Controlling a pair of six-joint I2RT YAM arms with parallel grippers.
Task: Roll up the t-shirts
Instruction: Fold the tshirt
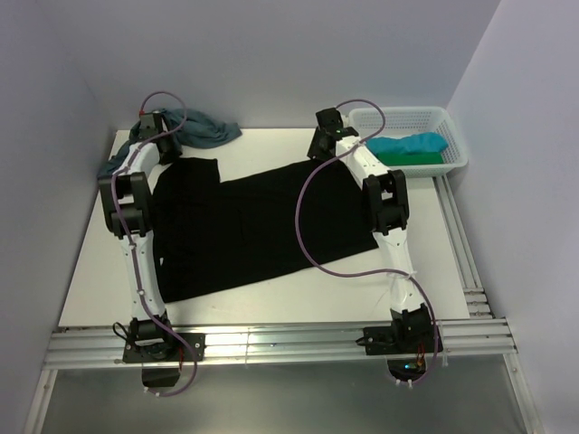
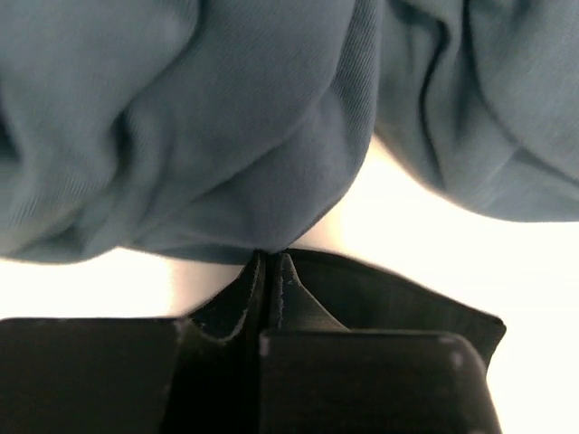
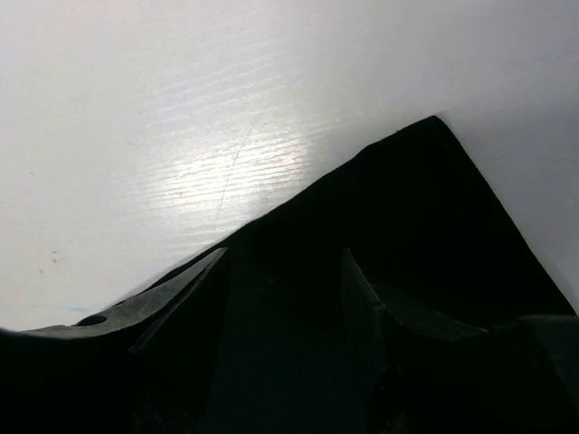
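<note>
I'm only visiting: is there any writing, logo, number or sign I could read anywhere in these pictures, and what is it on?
None can be read in any view.
The black t-shirt, dusty-blue t-shirt and turquoise t-shirt show only plain cloth.
The white mesh basket shows no label.

A plain black t-shirt covers the white table, the dusty-blue t-shirt is unpatterned too, the white mesh basket shows a turquoise t-shirt and a green t-shirt, and purple cables trail along white-and-black arms.
</note>
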